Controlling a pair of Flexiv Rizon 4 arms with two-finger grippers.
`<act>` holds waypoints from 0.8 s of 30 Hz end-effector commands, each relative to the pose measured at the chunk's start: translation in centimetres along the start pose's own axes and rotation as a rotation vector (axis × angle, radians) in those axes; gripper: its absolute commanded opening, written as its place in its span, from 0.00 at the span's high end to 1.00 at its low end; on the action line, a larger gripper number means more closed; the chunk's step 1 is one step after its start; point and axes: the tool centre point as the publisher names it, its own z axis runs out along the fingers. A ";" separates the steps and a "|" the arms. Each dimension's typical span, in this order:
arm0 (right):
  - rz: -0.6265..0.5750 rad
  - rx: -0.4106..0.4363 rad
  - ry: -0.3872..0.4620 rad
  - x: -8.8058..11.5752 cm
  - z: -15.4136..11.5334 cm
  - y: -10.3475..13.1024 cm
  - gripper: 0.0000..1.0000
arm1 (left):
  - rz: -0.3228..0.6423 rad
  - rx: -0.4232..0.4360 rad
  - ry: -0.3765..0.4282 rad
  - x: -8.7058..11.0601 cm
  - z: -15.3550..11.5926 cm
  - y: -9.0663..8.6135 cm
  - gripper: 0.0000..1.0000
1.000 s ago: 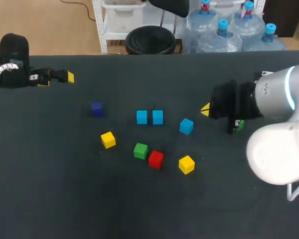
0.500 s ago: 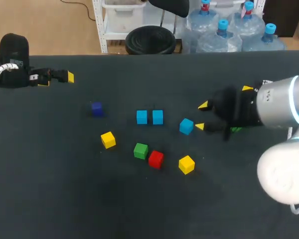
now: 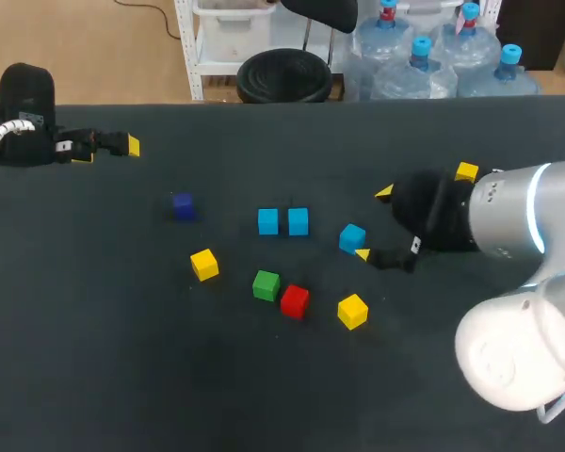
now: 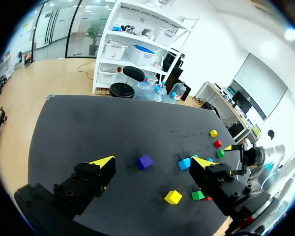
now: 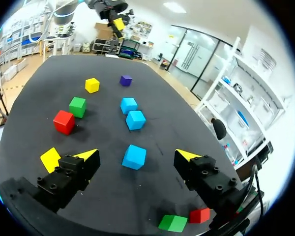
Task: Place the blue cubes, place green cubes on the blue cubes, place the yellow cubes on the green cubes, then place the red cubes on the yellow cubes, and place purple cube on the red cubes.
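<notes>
Hovering mid-right of frame, the right arm (image 3: 494,221) holds its jaws wide beside a blue cube (image 3: 351,238) — left arm (image 3: 28,118), upper left, jaws wide too.

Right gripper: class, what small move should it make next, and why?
Probably ease the right gripper forward and down until it straddles the lone blue cube, ready to close. It is open, and in the right wrist view that cube lies just ahead of the gap between its two yellow tips, touched by neither. The task also starts with the blue cubes.
</notes>
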 end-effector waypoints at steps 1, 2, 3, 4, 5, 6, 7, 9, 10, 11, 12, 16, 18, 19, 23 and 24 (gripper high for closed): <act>0.019 0.033 0.034 -0.3 0.2 0.3 0.00 | -0.002 -0.006 0.004 -0.1 0.0 -0.1 0.00; 0.024 0.034 0.034 -0.3 0.3 0.4 0.00 | -0.002 -0.006 0.004 -0.1 0.0 -0.1 0.00; 0.031 0.033 0.032 -0.3 0.3 0.5 0.00 | -0.002 -0.006 0.004 -0.1 0.0 -0.1 0.00; 0.036 0.032 0.032 -0.3 0.4 0.5 0.00 | -0.002 -0.006 0.004 -0.1 0.0 -0.1 0.00; 0.039 0.031 0.033 -0.1 0.6 0.5 0.00 | -0.002 -0.006 0.004 -0.1 0.0 -0.1 0.00; 0.045 0.030 0.035 0.1 0.8 0.6 0.00 | -0.002 -0.006 0.004 -0.1 0.0 -0.1 0.00; 0.051 0.028 0.041 0.3 1.1 0.6 0.00 | -0.002 -0.006 0.004 -0.1 0.0 -0.1 0.00; 0.067 0.024 0.044 0.7 1.6 0.5 0.00 | -0.002 -0.006 0.004 -0.1 0.0 -0.1 0.00; 0.068 0.023 0.045 0.9 1.9 0.5 0.00 | -0.002 -0.006 0.004 -0.1 0.0 -0.1 0.00; 0.075 0.021 0.049 1.1 2.2 0.5 0.00 | -0.002 -0.006 0.004 -0.1 0.0 -0.1 0.00; 0.082 0.020 0.051 1.3 2.5 0.4 0.00 | -0.002 -0.006 0.004 -0.1 0.0 -0.1 0.00; 0.103 0.015 0.053 1.7 3.5 0.0 0.00 | -0.002 -0.006 0.004 -0.1 0.0 -0.1 0.00; 0.108 0.014 0.053 1.7 4.1 -0.2 0.00 | -0.002 -0.006 0.004 -0.1 0.0 -0.1 0.00; 0.113 0.014 0.055 1.7 4.3 -0.3 0.00 | -0.002 -0.006 0.004 -0.1 0.0 -0.1 0.00; 0.133 0.013 0.057 1.7 4.9 -0.7 0.00 | -0.002 -0.006 0.004 -0.1 0.0 -0.1 0.00; 0.138 0.012 0.058 1.8 5.1 -0.8 0.00 | -0.002 -0.006 0.004 -0.1 0.0 -0.1 0.00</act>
